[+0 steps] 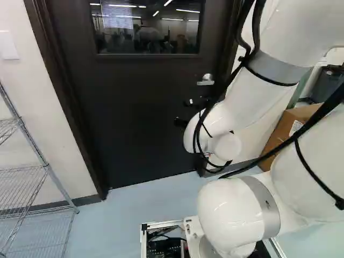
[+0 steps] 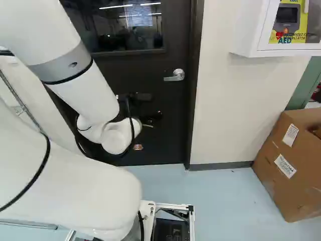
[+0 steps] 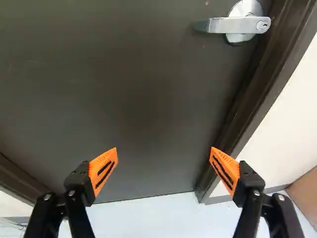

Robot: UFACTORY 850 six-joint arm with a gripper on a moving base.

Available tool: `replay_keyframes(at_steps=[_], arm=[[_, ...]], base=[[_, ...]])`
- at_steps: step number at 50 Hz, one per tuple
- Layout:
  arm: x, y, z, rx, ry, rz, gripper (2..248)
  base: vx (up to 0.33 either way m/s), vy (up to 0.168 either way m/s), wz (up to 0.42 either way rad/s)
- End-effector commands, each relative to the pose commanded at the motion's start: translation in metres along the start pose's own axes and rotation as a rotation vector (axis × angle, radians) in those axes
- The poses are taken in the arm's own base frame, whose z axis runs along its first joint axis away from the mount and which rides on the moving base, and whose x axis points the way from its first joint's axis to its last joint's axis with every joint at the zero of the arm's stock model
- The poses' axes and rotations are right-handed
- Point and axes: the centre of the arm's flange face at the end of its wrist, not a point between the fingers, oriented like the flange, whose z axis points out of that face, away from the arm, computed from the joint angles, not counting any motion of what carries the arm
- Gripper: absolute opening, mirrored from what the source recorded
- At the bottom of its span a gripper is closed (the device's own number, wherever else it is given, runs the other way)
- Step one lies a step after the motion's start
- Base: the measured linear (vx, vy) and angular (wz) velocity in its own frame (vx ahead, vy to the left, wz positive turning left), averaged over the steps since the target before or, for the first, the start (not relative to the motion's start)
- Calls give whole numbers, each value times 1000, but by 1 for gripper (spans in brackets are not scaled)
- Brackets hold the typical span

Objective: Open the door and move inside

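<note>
Dark brown-black, the door (image 3: 138,99) stands shut, its silver lever handle (image 3: 223,25) ahead of the gripper (image 2: 149,107), beside the frame (image 3: 265,79). The fingers stand wide apart. The arm (image 2: 83,83) partly hides the gripper; the window (image 1: 148,29) is cut off above. Pale floor (image 2: 215,188) stretches between the base (image 2: 190,221) and door, with a carton (image 2: 283,165) on it.

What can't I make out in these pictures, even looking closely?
- Door, left base view: its top is cut off by the upper edge.
- Wire rack, left base view: cut off by the left edge.
- Pincer, left base view: mostly hidden by the arm.
- Cardboard box, right base view: cut off by the right edge.
- Window, left base view: too dim to tell reflection from room beyond.
</note>
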Motion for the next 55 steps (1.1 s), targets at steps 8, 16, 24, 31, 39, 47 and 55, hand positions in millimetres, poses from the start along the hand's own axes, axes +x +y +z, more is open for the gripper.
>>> replay_keyframes(at_steps=[8, 16, 24, 31, 39, 47, 55], arm=[[1, 0, 2, 0, -1, 0, 247], [4, 0, 7, 0, -4, 0, 247], [6, 0, 13, 0, -6, 0, 247], [11, 0, 17, 0, -1, 0, 247], [19, 0, 19, 0, 18, 0, 247], [27, 0, 21, 0, 39, 0, 247], [36, 0, 23, 0, 60, 0, 247]], base=[[-3, 0, 1], [0, 0, 0], [0, 0, 0], [0, 0, 0], [0, 0, 0], [0, 0, 0], [0, 0, 0]])
